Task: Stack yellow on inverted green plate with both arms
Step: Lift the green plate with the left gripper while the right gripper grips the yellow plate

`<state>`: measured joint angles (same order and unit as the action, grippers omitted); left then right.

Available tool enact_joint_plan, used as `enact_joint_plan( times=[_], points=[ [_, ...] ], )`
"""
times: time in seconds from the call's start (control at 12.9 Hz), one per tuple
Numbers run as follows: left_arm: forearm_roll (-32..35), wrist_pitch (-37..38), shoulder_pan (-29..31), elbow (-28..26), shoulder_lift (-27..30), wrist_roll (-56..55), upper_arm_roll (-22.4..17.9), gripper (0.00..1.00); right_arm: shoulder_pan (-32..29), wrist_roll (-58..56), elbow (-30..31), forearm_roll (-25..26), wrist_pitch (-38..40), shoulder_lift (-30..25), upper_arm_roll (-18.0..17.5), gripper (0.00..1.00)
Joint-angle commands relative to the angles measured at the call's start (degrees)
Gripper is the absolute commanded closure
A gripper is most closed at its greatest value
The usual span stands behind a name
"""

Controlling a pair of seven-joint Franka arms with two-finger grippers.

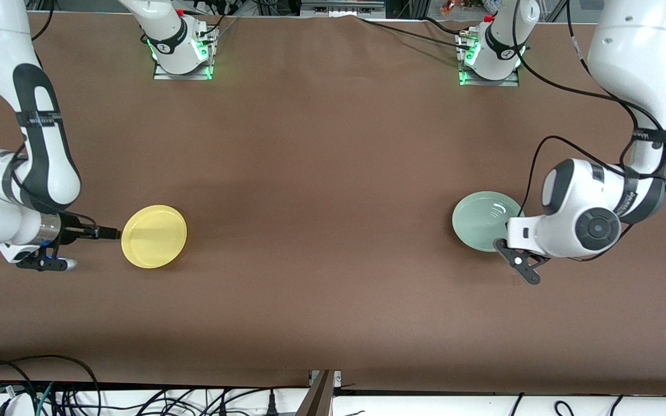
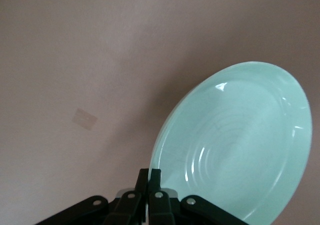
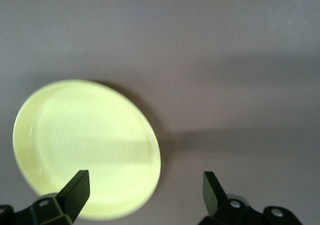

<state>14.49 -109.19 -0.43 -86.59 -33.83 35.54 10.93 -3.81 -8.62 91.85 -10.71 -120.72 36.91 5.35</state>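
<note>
The pale green plate (image 1: 483, 219) is held up off the table toward the left arm's end, its ringed face (image 2: 235, 145) showing. My left gripper (image 1: 508, 228) is shut on the plate's rim at the edge nearest that arm; in the left wrist view the left gripper (image 2: 149, 172) has its two fingers pinched together on the rim. The yellow plate (image 1: 154, 236) lies flat toward the right arm's end. My right gripper (image 1: 114, 233) is well above the table by its edge and open; in the right wrist view the right gripper (image 3: 145, 177) has nothing between its fingers, with the yellow plate (image 3: 85, 145) just ahead.
The brown table cloth (image 1: 321, 190) stretches bare between the two plates. The arm bases (image 1: 182, 52) stand along the edge farthest from the front camera. Cables (image 1: 50, 381) lie past the table's edge nearest the front camera.
</note>
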Motion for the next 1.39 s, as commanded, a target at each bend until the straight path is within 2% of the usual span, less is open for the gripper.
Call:
enact_joint_plan(
  times=[0.0, 0.15, 0.39, 0.54, 0.7, 0.77, 0.93, 1.08, 1.31],
  points=[
    [7.7, 9.8, -8.2, 7.1, 0.1, -8.7, -0.5, 1.0, -0.2, 0.2, -1.1, -2.9, -2.9, 2.5, -0.3, 0.0],
    [14.2, 15.9, -16.7, 8.9, 0.1, -18.2, -0.8, 1.0, -0.2, 0.2, -1.0, -3.3, -4.8, 3.4, -0.5, 0.0],
    [26.4, 22.6, -27.7, 8.8, -0.8, -33.8, -1.0, 1.0, -0.1, 0.1, -0.4, -8.4, -5.7, 5.2, -0.6, 0.0],
    [33.1, 26.8, -34.1, 8.8, -2.8, -42.6, -1.0, 1.0, -0.1, 0.1, -0.2, -9.1, -6.0, 5.4, -0.6, 0.0],
    [36.5, 29.9, -40.3, 8.6, -5.6, -52.9, -1.3, 1.0, -0.1, -0.1, 0.3, -9.2, -6.0, 5.6, -0.6, 0.0],
    [42.1, 32.1, -43.6, 8.5, -7.0, -57.5, -1.3, 1.0, -0.1, -1.0, 0.7, -9.2, -6.0, 5.6, -0.6, 0.0],
    [47.6, 34.7, -49.0, 8.8, -11.1, -62.8, -1.8, 1.0, -0.4, -3.4, 1.0, -9.2, -5.2, 5.6, -0.6, 0.0],
    [52.6, 35.0, -54.4, 11.3, -14.4, -67.5, -4.4, 1.0, -0.4, -3.4, 1.2, -9.2, -2.7, 5.1, -0.6, 0.0],
    [52.8, 36.6, -62.1, 15.9, -20.8, -70.9, -10.1, 1.0, -0.5, -3.5, 1.2, -9.2, 0.2, 4.7, -0.5, 0.0]
  ],
)
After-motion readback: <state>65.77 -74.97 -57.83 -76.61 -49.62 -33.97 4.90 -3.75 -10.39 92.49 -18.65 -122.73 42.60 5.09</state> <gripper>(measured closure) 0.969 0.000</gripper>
